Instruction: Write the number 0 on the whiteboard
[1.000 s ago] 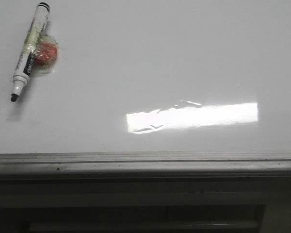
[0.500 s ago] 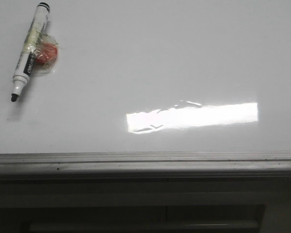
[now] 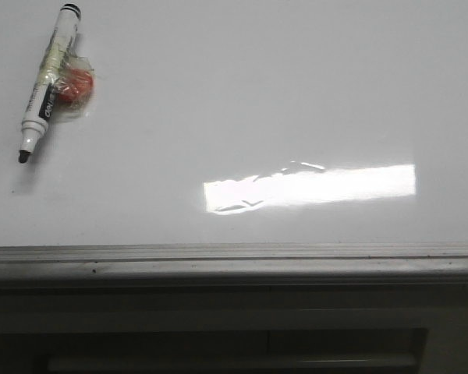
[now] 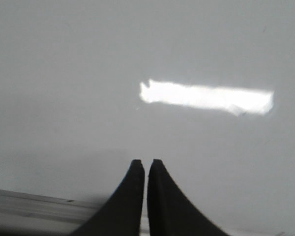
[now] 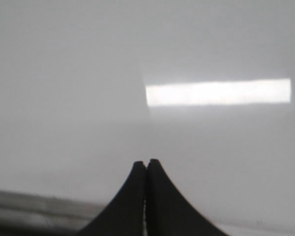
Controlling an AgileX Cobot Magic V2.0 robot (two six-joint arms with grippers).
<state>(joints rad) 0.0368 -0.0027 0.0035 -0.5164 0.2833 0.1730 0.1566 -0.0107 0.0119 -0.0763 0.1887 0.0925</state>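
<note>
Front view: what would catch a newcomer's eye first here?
A bright rectangular glare cuts across the glossy whiteboard, low and right of centre. At the upper left lies an uncapped marker pen, tip toward the camera, with a red lump in clear wrap against it. No 0 is drawn.

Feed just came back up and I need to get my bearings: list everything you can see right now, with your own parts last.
whiteboard: one, glossy white with a grey frame edge, fills the front view; no number 0 drawn on it yet
glare: one, bright white rectangle, reflected on the board right of centre
marker pen: one, white with black tip and cap end, lying uncapped at the board's far left, tip toward the robot
red object: one, red, in clear wrap, touching the marker's right side
left end effector: one, black, fingers nearly together, empty, over the board near its frame
right end effector: one, black, fingers together, empty, over the board
</note>
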